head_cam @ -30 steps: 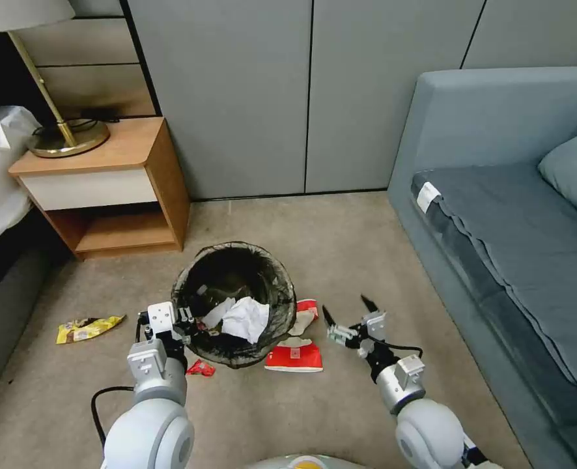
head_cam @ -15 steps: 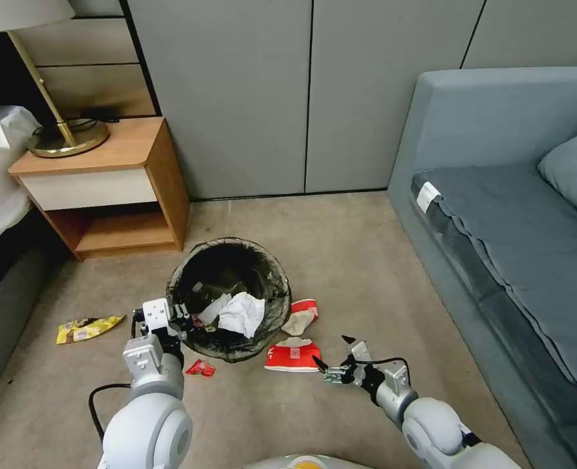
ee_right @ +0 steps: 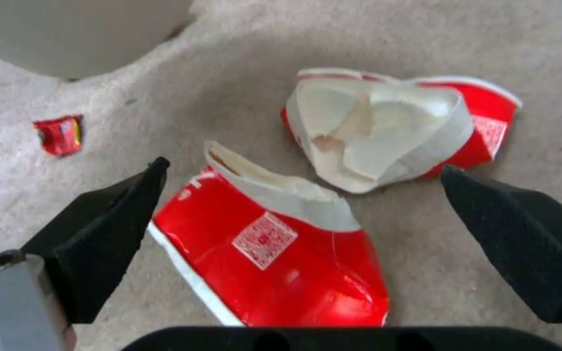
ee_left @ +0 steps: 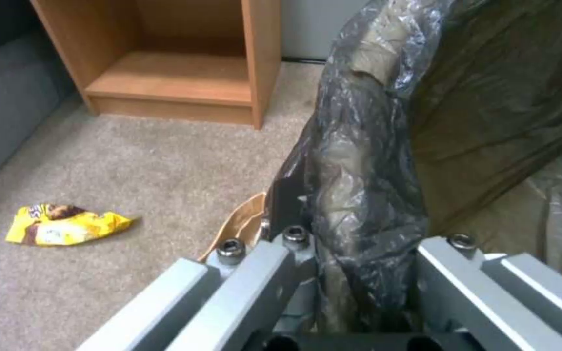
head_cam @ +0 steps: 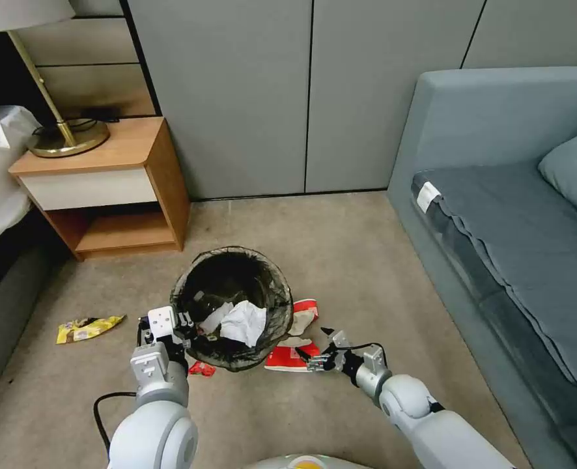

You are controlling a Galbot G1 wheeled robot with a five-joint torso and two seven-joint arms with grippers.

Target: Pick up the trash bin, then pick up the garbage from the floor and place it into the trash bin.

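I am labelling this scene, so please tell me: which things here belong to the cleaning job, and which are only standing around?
Belong to the job:
- trash bin, held at its rim by the left tool
- crumpled tissue inside the bin
- two crushed red paper cups, the open right tool at the nearer one
- yellow snack wrapper
- small red scrap

Just standing around:
- nightstand
- lamp
- sofa

**What the views left hidden or cut off**

In the head view, the trash bin (head_cam: pixel 231 306) covered part of the crushed cup (head_cam: pixel 301 314) at centre frame but left most of the tiny red scrap (head_cam: pixel 202 369) below it in view. The lamp (head_cam: pixel 54 130) was cut off by the upper left edge, and the sofa (head_cam: pixel 510 247) ran out at the right edge. In the left wrist view, the bag folds hid the fingertips of the left gripper (ee_left: pixel 352 273), and a tan paper piece (ee_left: pixel 242 224) showed only partly behind them.
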